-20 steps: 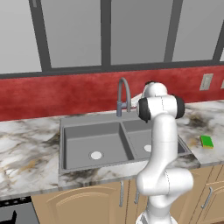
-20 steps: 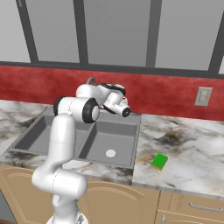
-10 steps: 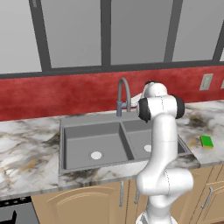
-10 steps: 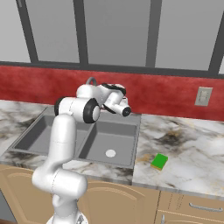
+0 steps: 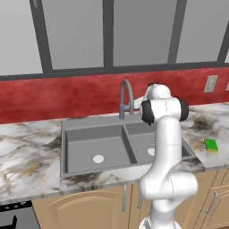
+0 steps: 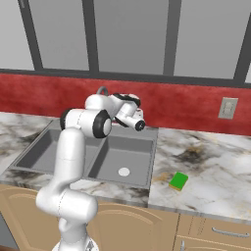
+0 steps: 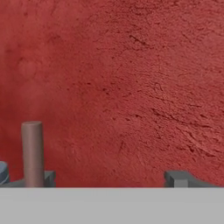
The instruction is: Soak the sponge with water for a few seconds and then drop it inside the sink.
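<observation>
Hand view: pincer [image 7: 111, 178] spread wide, two dark tips far apart, nothing between them, touching nothing; pointed at the rough red backsplash [image 7: 131, 87], with a thin upright cylinder [image 7: 32, 153] by the left tip.
Pincer place: raised above the sink's back rim, close to the faucet [image 5: 126, 97], seen in the right base view as a white hand with a dark round end [image 6: 138, 125].
Sponge: one, small flat block, bright green top, lying on the counter [image 6: 220, 171] right of the sink, well apart from the pincer [image 6: 179, 181] [image 5: 211, 144].
Sink: one, grey, rectangular, two basins split by a divider, one round pale drain in each [image 5: 96, 132].
Faucet: one, arched grey tube.
Counter: marbled white with dark and brown veins.
Wall outlets: two, pale plates on the red wall [image 6: 228, 108].
Cabinets: tan wood doors below [image 6: 127, 230].
</observation>
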Motion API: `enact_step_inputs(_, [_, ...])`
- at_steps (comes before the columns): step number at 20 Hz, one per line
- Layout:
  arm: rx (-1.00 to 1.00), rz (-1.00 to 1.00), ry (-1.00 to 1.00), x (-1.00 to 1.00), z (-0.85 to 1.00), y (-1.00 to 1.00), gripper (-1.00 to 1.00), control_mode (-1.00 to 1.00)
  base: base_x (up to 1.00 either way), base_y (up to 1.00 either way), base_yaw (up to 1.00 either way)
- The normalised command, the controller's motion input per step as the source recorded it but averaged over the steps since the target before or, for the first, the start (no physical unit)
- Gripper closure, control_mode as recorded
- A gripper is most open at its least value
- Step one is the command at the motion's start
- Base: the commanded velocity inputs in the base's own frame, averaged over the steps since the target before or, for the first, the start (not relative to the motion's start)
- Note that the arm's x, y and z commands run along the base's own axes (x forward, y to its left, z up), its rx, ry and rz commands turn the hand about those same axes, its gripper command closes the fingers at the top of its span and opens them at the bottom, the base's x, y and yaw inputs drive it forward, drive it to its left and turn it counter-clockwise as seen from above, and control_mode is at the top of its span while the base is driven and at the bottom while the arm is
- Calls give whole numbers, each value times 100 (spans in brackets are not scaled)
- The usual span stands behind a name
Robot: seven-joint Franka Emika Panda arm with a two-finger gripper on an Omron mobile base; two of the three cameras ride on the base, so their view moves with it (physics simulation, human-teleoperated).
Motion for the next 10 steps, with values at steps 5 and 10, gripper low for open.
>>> enact_step_inputs(5, [0, -10, 0, 3, -21, -3, -100, -100, 0, 0, 0])
enact_step_inputs(10, [0, -10, 0, 0, -16, -13, -100, -100, 0, 0, 0])
